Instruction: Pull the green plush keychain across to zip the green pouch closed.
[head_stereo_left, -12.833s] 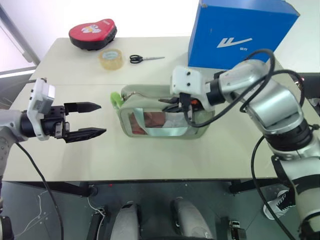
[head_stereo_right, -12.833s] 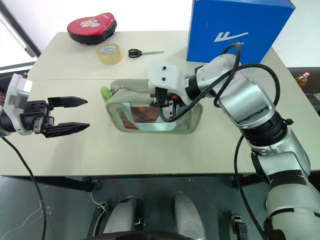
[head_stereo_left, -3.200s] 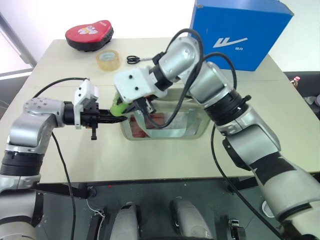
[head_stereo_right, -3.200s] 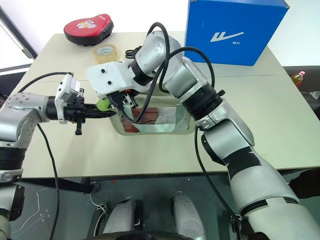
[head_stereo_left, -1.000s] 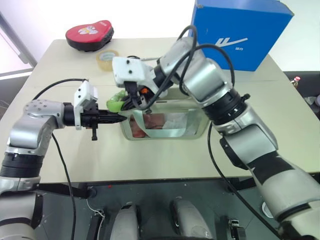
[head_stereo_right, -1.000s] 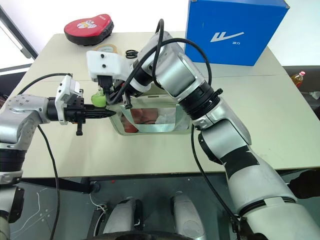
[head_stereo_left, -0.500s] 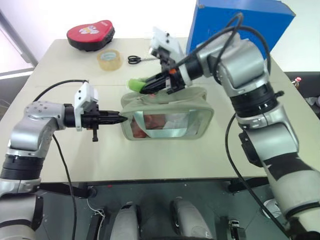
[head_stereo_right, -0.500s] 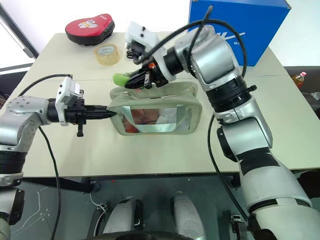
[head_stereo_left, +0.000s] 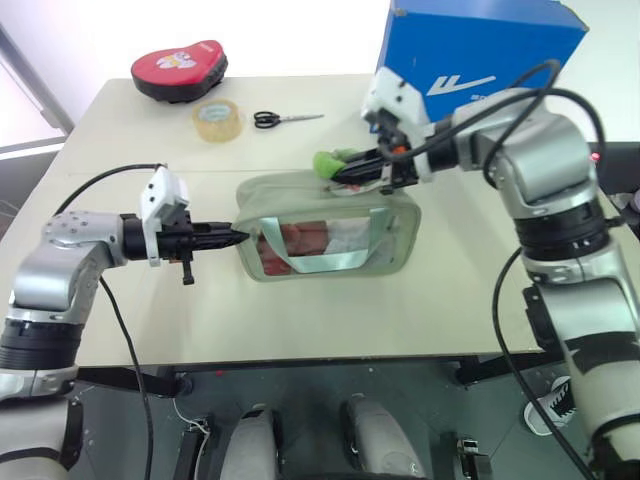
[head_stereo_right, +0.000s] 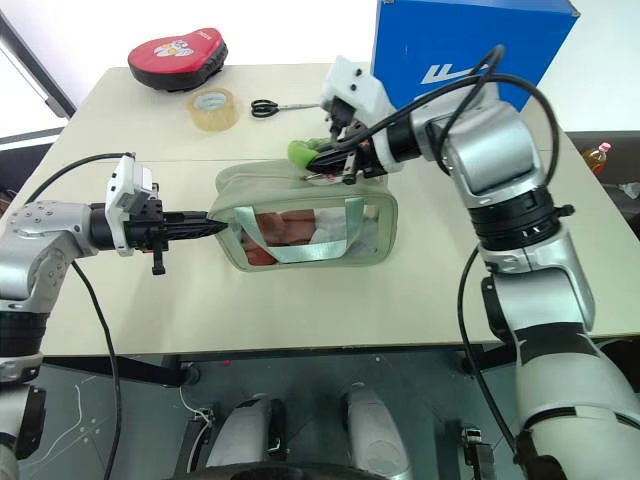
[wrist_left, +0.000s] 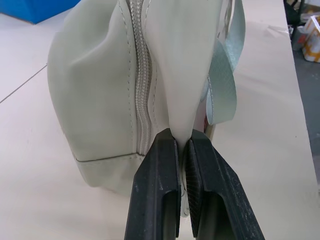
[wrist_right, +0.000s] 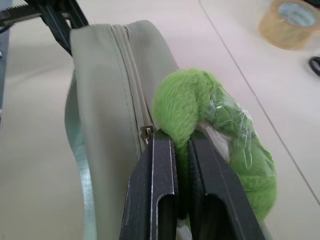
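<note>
The pale green pouch lies on the table with its clear window facing me and reddish contents inside. My left gripper is shut on the fabric at the pouch's left end. The lime-green plush keychain sits above the pouch's top edge, right of its middle. My right gripper is shut on the keychain. In the right wrist view the zip runs closed from the slider back to the left gripper's end.
A big blue box stands at the back right, close behind my right arm. A tan tape roll, black scissors and a red pad lie at the back left. Bare table stretches in front of the pouch.
My right gripper has carried the keychain to the right along the pouch's top, from the left end to past the middle. The left gripper has moved in and closed on the pouch's left end.
</note>
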